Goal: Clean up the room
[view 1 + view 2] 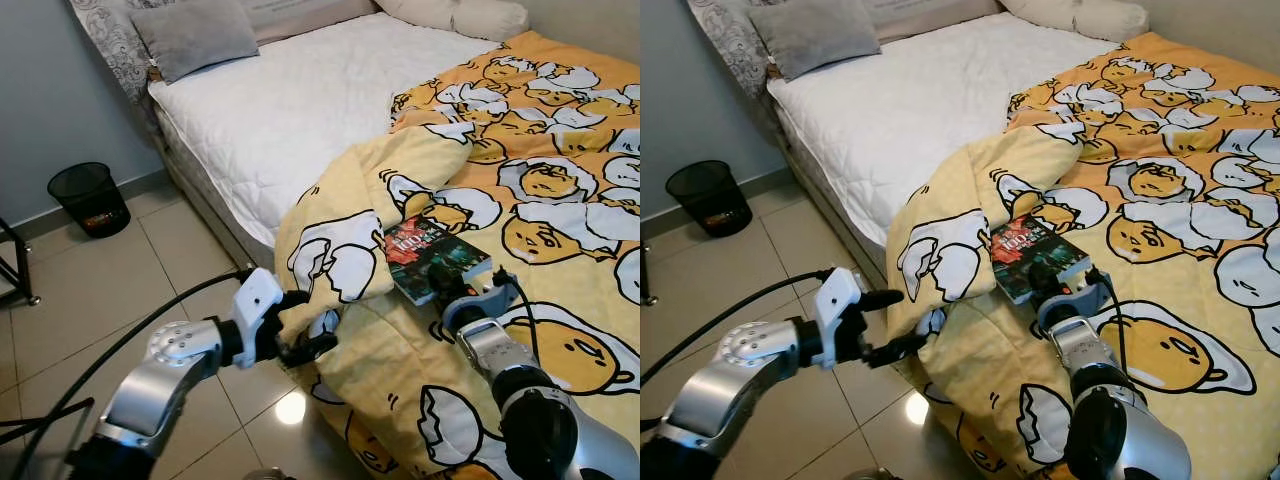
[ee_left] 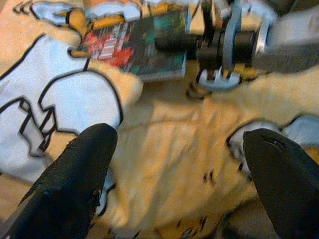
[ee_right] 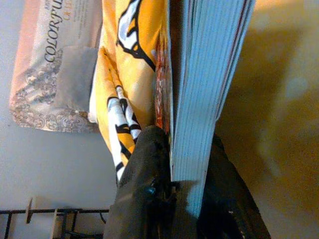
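Observation:
A yellow blanket (image 1: 540,180) printed with egg characters lies rumpled over the bed's right half and hangs to the floor. On it rests a dark book (image 1: 432,258) with a red and green cover. My right gripper (image 1: 457,292) is shut on the book's near edge; in the right wrist view its black fingers (image 3: 149,164) clamp the stack of pages (image 3: 204,99). My left gripper (image 1: 305,325) is open at the blanket's hanging edge, and a fold of cloth (image 2: 169,149) lies between its spread fingers (image 2: 75,179).
The white mattress (image 1: 300,90) is bare on the left, with a grey pillow (image 1: 195,35) and white pillows (image 1: 470,15) at the head. A black mesh wastebasket (image 1: 90,198) stands by the wall on the tiled floor (image 1: 100,280). A black metal stand (image 1: 15,265) is at far left.

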Controlling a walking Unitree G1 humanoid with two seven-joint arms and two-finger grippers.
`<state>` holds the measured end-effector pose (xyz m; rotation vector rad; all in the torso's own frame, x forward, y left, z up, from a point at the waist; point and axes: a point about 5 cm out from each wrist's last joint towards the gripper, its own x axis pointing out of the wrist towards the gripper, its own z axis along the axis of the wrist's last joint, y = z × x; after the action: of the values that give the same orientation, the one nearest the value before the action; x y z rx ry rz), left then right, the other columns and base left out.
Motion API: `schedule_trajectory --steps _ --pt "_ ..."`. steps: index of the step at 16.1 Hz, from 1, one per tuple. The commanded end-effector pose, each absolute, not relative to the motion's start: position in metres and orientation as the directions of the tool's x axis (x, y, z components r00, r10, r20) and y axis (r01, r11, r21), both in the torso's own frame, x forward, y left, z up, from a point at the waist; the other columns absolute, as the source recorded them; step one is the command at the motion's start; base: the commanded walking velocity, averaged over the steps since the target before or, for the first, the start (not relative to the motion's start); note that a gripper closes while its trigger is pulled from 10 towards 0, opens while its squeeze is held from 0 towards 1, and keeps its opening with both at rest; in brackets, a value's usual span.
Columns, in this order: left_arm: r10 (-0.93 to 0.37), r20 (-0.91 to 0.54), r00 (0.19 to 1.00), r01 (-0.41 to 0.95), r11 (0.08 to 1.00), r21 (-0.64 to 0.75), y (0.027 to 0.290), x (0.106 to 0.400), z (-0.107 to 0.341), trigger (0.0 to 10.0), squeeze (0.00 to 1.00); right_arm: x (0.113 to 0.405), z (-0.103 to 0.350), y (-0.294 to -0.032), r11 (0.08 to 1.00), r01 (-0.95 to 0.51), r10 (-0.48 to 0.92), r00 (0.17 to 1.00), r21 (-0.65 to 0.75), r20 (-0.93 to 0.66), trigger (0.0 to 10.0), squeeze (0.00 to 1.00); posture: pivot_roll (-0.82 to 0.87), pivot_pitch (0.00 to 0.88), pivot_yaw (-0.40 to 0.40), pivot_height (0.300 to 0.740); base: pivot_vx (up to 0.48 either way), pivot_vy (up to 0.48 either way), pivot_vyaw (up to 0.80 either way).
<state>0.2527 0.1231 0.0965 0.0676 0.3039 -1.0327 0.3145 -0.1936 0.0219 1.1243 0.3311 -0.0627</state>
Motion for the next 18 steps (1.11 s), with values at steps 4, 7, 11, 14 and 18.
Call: schedule_trajectory --steps 4,7,11,14,18 --pt "-0.809 -0.086 0.582 0.789 0.587 -0.18 0.112 0.274 0.122 10.0 0.88 0.318 0.047 -0.225 0.446 0.028 0.107 0.991 0.895 -0.084 0.0 0.0 0.03 0.0 0.098 0.74 0.0 0.0 0.0" --pt "-0.751 0.037 0.66 0.699 0.595 -0.396 0.111 0.293 0.134 10.0 0.82 0.323 0.089 -0.236 0.444 -0.216 0.124 0.976 0.869 0.179 0.0 0.0 0.02 0.0 0.093 0.74 0.0 0.0 0.0" --pt "-0.7 0.092 0.709 0.599 0.528 -0.602 0.111 0.304 0.133 10.0 0.6 0.333 0.131 -0.204 0.396 -0.44 0.232 0.897 0.806 0.376 0.0 0.0 0.01 0.0 0.116 0.74 0.0 0.0 0.0" --pt "-0.755 0.153 0.637 0.627 0.392 -0.674 0.104 0.309 0.141 10.0 0.0 0.325 0.16 -0.155 0.301 -0.611 0.403 0.778 0.732 0.483 0.0 0.0 0.03 0.0 0.089 0.74 0.0 0.0 0.0" --pt "-0.72 0.321 0.615 0.68 0.279 -0.678 0.101 0.316 0.162 10.0 0.0 0.309 0.176 -0.114 0.211 -0.72 0.564 0.642 0.661 0.519 0.0 0.0 0.02 0.0 0.097 0.74 0.0 0.0 0.0"
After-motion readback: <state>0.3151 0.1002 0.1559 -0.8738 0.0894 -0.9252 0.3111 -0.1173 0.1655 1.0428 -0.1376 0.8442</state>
